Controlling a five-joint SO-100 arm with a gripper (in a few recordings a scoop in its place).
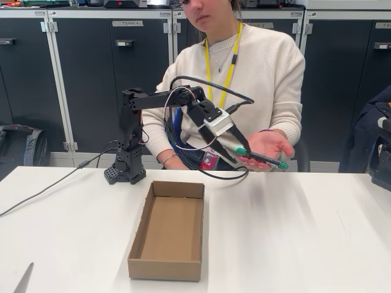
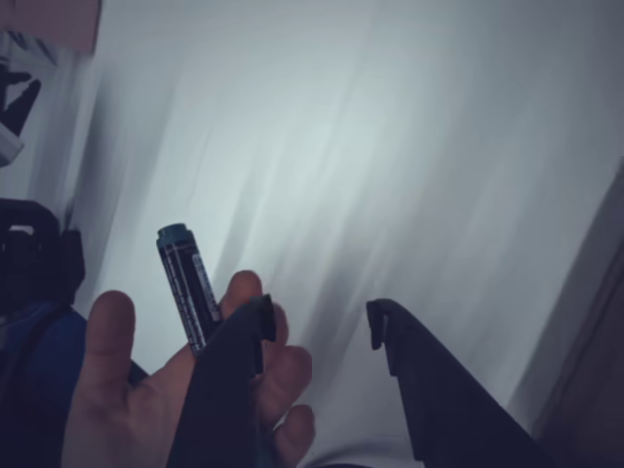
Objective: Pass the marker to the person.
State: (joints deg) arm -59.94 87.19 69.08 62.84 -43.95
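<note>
Marker (image 1: 261,158) on the person's hand (image 1: 269,146), box (image 1: 169,229) in front

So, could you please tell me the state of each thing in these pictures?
Black end effector: open, holding nothing.
Green-capped dark marker: lying in the person's hand.
Person's hand: open, palm up, under the marker.
Brown cardboard box: open, empty, on the white table.

Hidden, cropped and blurred parts

In the wrist view the background behind the black two-finger gripper (image 2: 320,327) is smeared with motion blur; one dark finger (image 2: 226,380) covers the lower barrel of the slim green-capped dark marker (image 2: 188,285), and its lettering is too blurred to read. In the fixed view the top edge crops the seated person in a cream knit sweater (image 1: 256,73), and the white table (image 1: 293,232) hides the legs.
</note>
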